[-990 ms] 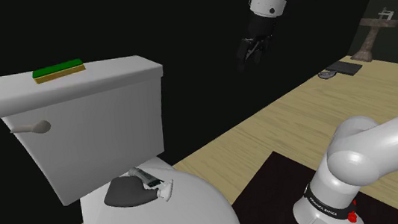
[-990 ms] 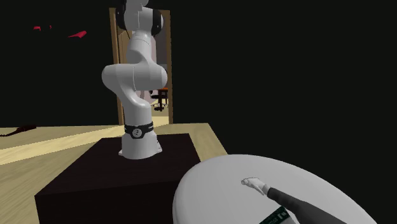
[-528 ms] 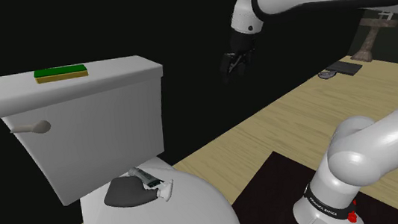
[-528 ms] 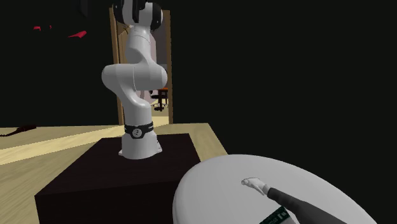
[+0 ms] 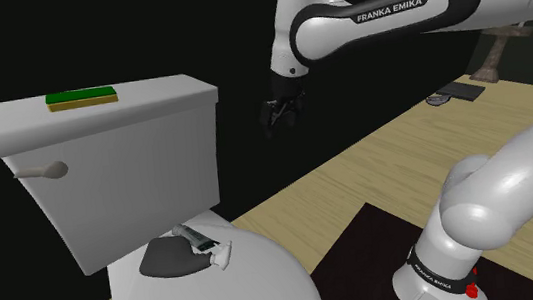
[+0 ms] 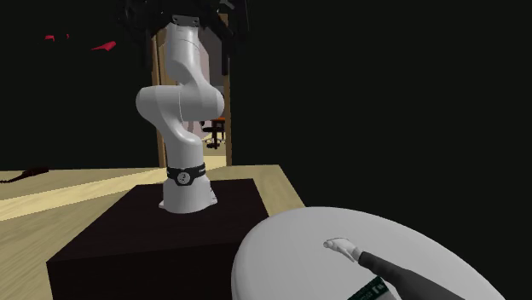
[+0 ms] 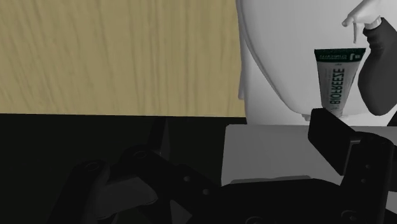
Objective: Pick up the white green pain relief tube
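The white and green tube [image 7: 337, 79], lettered BIOFREEZE, lies on the white toilet lid [image 5: 257, 275] close to the tank. In the shoulder view the tube [image 5: 200, 239] rests beside a dark grey object [image 5: 171, 257] and a small white piece [image 5: 222, 254]. The second exterior view catches the tube's green end [image 6: 368, 290] at the bottom edge. My black gripper [image 5: 280, 118] hangs in the air to the right of the tank [image 5: 107, 179], well above and apart from the tube. Its fingers [image 7: 327, 130] stand apart with nothing between them, so the gripper [image 7: 245, 133] is open.
A green sponge [image 5: 78, 96] lies on the tank lid, and a flush handle [image 5: 44, 171] sticks out of the tank's front. My base stands on a dark box [image 6: 145, 230] over a wooden floor [image 5: 376, 163]. A doorway [image 6: 217, 128] is behind the arm, with black areas around it.
The arm has swung toward the shoulder view's left. The gripper moved left and down, closer to the tank. The tube and the other things on the toilet have barely moved.
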Controlling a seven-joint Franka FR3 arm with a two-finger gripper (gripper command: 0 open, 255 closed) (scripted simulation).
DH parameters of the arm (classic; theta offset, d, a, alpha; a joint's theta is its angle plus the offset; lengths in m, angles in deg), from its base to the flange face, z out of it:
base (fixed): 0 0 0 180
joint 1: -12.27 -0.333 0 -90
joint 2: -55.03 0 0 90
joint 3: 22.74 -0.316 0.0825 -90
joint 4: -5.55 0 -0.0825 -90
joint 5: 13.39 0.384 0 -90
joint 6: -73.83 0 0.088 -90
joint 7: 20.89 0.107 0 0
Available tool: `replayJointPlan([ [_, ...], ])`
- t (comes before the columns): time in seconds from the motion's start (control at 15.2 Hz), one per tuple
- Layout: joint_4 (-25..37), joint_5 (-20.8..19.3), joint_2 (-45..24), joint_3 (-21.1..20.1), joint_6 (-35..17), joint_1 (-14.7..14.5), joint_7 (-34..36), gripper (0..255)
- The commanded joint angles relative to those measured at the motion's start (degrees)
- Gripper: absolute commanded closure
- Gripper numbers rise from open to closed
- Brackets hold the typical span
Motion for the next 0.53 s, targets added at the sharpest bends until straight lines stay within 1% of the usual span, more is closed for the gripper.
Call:
replayJointPlan([
  [0.0,0.36,0.43,-3.25,-0.94,-2.36,-0.42,0.95,0],
  [0.46,4.76,0.50,-16.84,-4.09,-9.58,-1.72,4.55,0],
])
